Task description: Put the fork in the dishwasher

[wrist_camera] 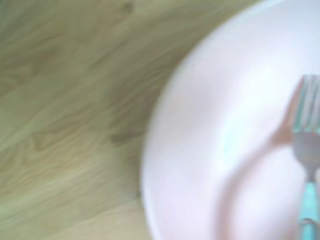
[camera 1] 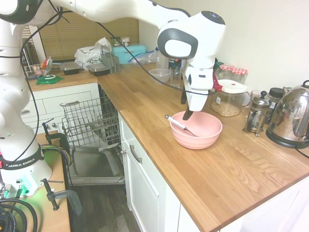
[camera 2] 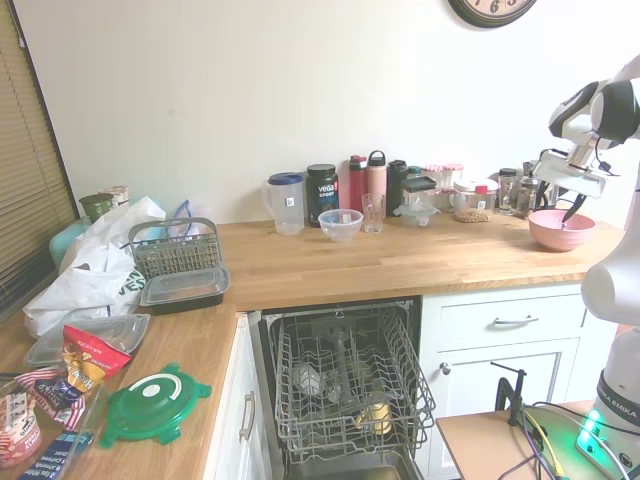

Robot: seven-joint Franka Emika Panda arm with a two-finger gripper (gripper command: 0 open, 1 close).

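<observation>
The fork point(camera 1: 179, 124) lies in the pink bowl point(camera 1: 196, 131), handle resting over the bowl's rim, tines inside. The gripper point(camera 1: 187, 116) hangs directly above the bowl's interior; the fingers are fully open. The dishwasher point(camera 2: 345, 395) stands open, well apart from the bowl, rack pulled out
</observation>
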